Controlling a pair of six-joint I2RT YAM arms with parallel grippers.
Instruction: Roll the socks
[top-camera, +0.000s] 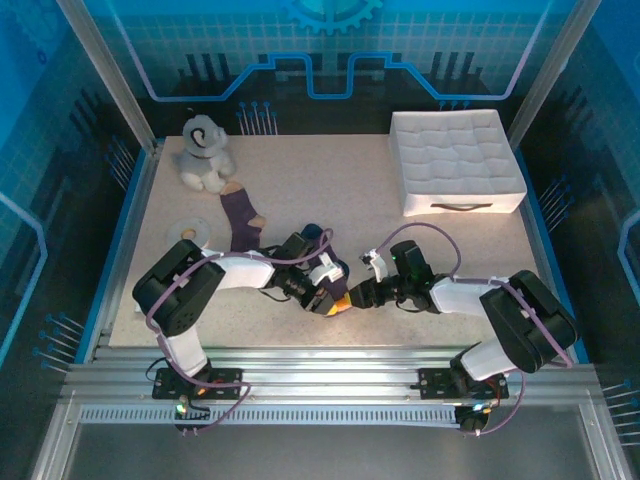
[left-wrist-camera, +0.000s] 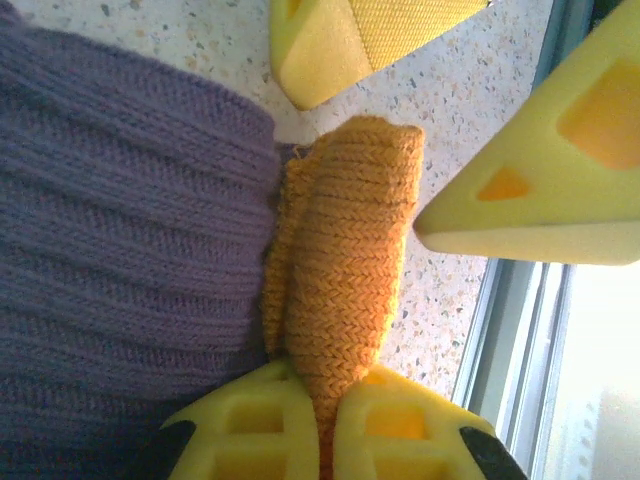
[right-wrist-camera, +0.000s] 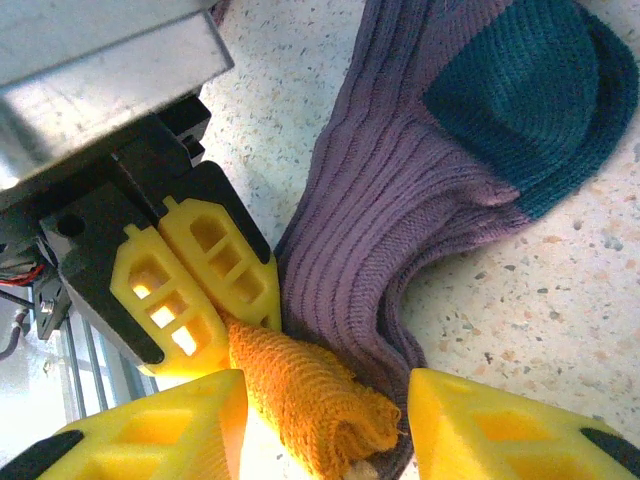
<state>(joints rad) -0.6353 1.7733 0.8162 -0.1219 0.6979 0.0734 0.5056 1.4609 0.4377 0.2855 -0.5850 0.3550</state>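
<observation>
Currently the left gripper (left-wrist-camera: 325, 405) is clamping tight on the bunched orange cuff (left-wrist-camera: 345, 260) of the purple sock with the navy toe (right-wrist-camera: 400, 170). That sock is lying close to the near edge of the table (top-camera: 330, 180), between the two arms. The right gripper (right-wrist-camera: 325, 415) is standing with its jaws apart, straddling that same cuff without pinching it. The other sock (top-camera: 240, 215) is lying flat well apart, up near the plush dog (top-camera: 205, 150). The main risk is probably crowding: both grippers are working the same small fold, so a closing right gripper could be nipping the left fingers instead of fabric, or tugging the cuff out of their hold. The body of the sock is looking loose and bent rather than wound, so any roll is likely springing open if either grip is slipping. With the metal rail (left-wrist-camera: 510, 350) just beside the cuff, a pull toward the robot could be dragging the sock off the table.
</observation>
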